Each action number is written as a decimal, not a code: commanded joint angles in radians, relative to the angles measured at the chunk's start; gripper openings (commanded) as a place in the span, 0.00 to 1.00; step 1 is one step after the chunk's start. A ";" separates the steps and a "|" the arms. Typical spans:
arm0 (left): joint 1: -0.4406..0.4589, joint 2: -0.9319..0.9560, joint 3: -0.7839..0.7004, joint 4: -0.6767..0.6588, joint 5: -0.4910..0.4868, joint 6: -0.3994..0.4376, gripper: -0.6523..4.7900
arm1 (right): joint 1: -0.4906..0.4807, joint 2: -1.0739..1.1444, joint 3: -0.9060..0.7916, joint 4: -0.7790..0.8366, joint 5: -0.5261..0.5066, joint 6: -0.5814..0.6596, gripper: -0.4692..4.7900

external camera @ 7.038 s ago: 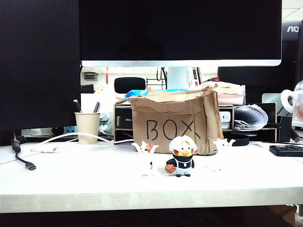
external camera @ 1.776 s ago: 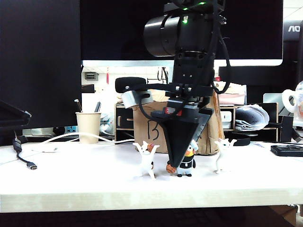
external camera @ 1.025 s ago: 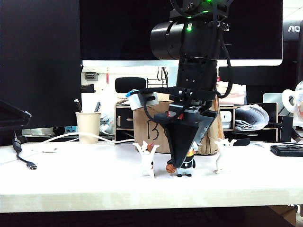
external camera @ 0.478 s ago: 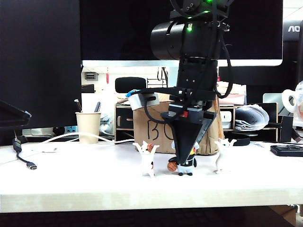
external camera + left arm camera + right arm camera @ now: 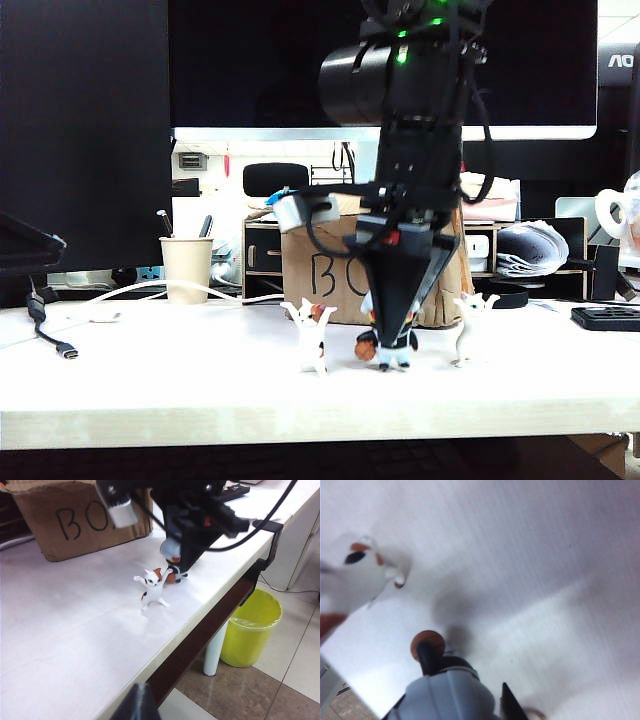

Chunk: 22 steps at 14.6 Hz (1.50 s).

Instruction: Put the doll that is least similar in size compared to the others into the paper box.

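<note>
The doll [image 5: 368, 351], chubby with a white hood and an orange ball, stands on the white table in front of the paper box [image 5: 322, 268], which is marked "BOX". My right gripper [image 5: 392, 345] comes straight down over it, shut on the doll's upper body. In the right wrist view the hood [image 5: 447, 695] fills the space between the dark fingers [image 5: 510, 707], with the ball [image 5: 427, 645] beyond. The left wrist view shows the doll [image 5: 171, 549] under the right gripper [image 5: 182, 555]. My left gripper [image 5: 142, 702] is shut and empty, off the table's front edge.
Two slim white cat figurines flank the doll, one [image 5: 313, 340] to its left and one [image 5: 470, 330] to its right. A beige cup [image 5: 185, 268] and a white cable [image 5: 120, 300] are at the back left. A yellow bin [image 5: 250, 630] stands on the floor.
The right gripper's jaws have gone from shut to partly open, stopped on the doll. The arm has come down and across and turned, and the doll still stands on the table.
</note>
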 commanded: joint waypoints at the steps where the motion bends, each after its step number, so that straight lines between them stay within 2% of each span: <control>1: 0.001 0.000 0.001 0.013 0.001 0.003 0.11 | 0.002 -0.045 0.006 -0.013 0.001 0.007 0.28; 8: 0.001 0.000 0.001 0.013 0.001 0.003 0.11 | 0.006 -0.191 0.118 -0.134 0.000 0.027 0.29; 12: 0.001 0.000 0.001 0.013 0.001 0.003 0.11 | 0.011 -0.272 0.175 -0.132 0.000 0.029 0.29; 14: 0.001 0.000 0.001 0.013 0.001 0.003 0.11 | -0.003 -0.278 0.208 -0.071 0.000 0.026 0.29; 18: 0.001 0.000 0.001 0.013 0.001 0.003 0.11 | -0.084 -0.256 0.220 0.254 0.013 0.014 0.28; 19: 0.001 0.000 0.001 0.013 0.001 0.003 0.11 | -0.108 -0.237 0.222 0.329 0.054 0.014 0.29; 22: 0.001 0.000 0.001 0.013 0.001 0.003 0.11 | -0.176 -0.151 0.223 0.482 0.076 0.014 0.28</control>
